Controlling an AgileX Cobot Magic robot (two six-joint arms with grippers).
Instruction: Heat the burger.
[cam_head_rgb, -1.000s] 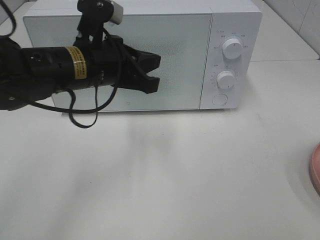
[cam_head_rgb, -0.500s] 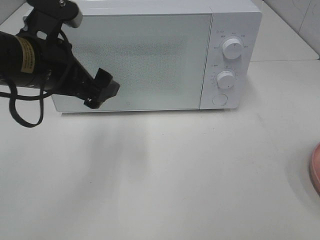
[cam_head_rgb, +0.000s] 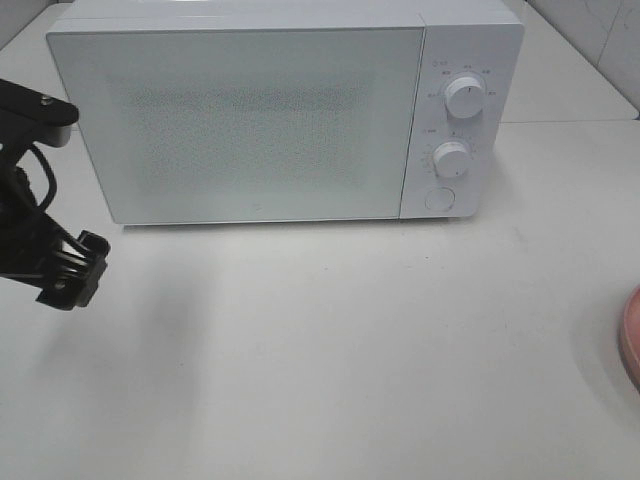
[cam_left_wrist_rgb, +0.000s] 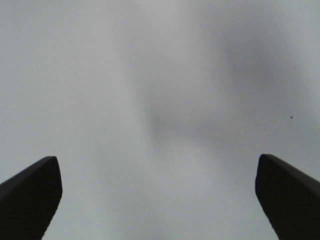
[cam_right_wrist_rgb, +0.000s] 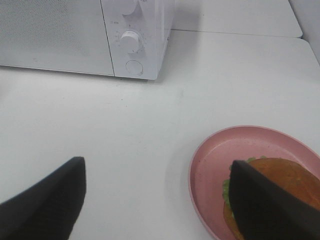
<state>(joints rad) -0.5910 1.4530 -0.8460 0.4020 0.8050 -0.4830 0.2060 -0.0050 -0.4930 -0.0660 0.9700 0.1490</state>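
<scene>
Exterior high view, left gripper (cam_head_rgb: 72, 275) low beside microwave (cam_head_rgb: 285, 110), jaws apart, empty.

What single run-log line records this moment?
microwave: door shut | burger: on pink plate | left gripper: open, empty | right gripper: open

Microwave (cam_head_rgb: 240, 120): you have one.
Dials (cam_head_rgb: 466, 97): two, plus one round button (cam_head_rgb: 440, 199) below them.
Plate (cam_right_wrist_rgb: 225, 165): one, pink.
Burger (cam_right_wrist_rgb: 287, 182): one, probably; your gripper's finger hides part of it.
Grippers (cam_head_rgb: 70, 272): two.
</scene>
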